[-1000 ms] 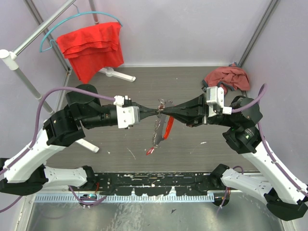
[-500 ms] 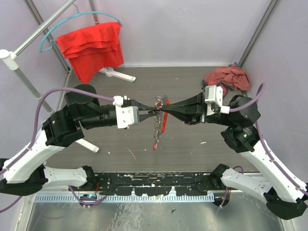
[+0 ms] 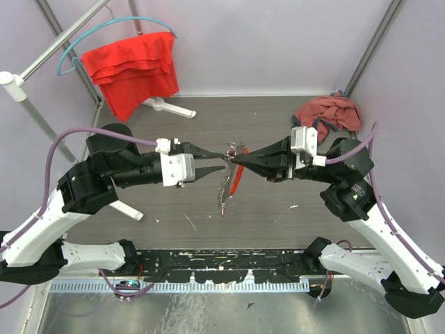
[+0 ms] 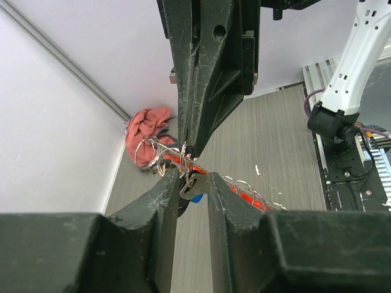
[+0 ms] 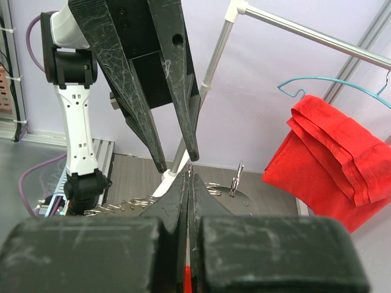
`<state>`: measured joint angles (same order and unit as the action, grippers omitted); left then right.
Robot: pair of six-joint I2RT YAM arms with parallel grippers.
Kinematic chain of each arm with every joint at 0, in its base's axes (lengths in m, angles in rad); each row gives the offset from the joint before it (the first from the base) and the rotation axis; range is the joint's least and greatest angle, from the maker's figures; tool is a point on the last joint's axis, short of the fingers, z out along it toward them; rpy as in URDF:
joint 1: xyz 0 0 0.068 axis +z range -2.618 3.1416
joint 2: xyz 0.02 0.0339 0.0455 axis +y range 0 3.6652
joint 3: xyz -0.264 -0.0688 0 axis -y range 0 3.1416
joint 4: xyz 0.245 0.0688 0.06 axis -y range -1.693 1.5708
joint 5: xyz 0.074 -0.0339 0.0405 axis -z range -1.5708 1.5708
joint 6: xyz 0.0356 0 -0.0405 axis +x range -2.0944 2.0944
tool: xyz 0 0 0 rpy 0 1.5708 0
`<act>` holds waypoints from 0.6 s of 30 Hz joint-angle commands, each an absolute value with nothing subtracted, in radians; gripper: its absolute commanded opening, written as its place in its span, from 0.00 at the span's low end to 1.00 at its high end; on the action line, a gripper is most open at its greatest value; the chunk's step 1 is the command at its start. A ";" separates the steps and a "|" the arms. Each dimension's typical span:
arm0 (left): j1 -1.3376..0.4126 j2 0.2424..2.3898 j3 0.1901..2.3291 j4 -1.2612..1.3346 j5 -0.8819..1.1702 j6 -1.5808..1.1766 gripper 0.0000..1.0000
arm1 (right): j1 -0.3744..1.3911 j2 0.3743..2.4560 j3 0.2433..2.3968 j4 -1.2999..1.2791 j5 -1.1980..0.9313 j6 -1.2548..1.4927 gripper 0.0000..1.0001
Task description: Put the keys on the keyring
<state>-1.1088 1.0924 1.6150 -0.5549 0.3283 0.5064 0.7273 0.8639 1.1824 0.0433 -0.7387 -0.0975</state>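
Since a second ago the left gripper (image 3: 222,161) has let go and spread partway, nothing clamped. The right gripper (image 3: 233,158) stays pinched shut on the keyring (image 3: 233,148), held mid-air. The keys (image 3: 224,186) dangle below beside the red tag (image 3: 238,179). Looks nearly done, but whether every key is threaded is unclear.

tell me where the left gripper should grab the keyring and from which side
Probably the bare wire loop of the keyring, just beside where the shut right gripper pinches it. Come in level from the left gripper side, jaws across the thin wire: the keys and red tag hang below and would foul a lower grip.
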 commanded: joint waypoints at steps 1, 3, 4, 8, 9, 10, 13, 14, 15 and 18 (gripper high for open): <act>-1.112 1.090 1.593 -0.491 0.350 0.477 0.32 | 0.728 0.853 1.211 0.105 -0.752 -0.097 0.01; -1.113 1.094 1.590 -0.482 0.349 0.476 0.33 | 0.728 0.853 1.210 0.109 -0.756 -0.094 0.01; -1.112 1.096 1.591 -0.480 0.348 0.476 0.33 | 0.728 0.853 1.209 0.110 -0.759 -0.092 0.01; -1.112 1.102 1.590 -0.472 0.340 0.476 0.34 | 0.728 0.850 1.209 0.113 -0.774 -0.089 0.02; -1.112 1.103 1.591 -0.470 0.339 0.476 0.34 | 0.729 0.850 1.208 0.112 -0.778 -0.089 0.02; -1.112 1.105 1.591 -0.467 0.339 0.475 0.35 | 0.728 0.850 1.207 0.113 -0.781 -0.088 0.02; -1.112 1.112 1.594 -0.464 0.336 0.475 0.34 | 0.728 0.849 1.209 0.118 -0.788 -0.086 0.02; -1.113 1.117 1.596 -0.465 0.337 0.474 0.33 | 0.728 0.848 1.207 0.119 -0.788 -0.085 0.02; -1.112 1.120 1.598 -0.466 0.339 0.475 0.32 | 0.728 0.848 1.206 0.121 -0.788 -0.084 0.02; -1.112 1.127 1.600 -0.466 0.342 0.475 0.28 | 0.729 0.843 1.205 0.126 -0.788 -0.082 0.02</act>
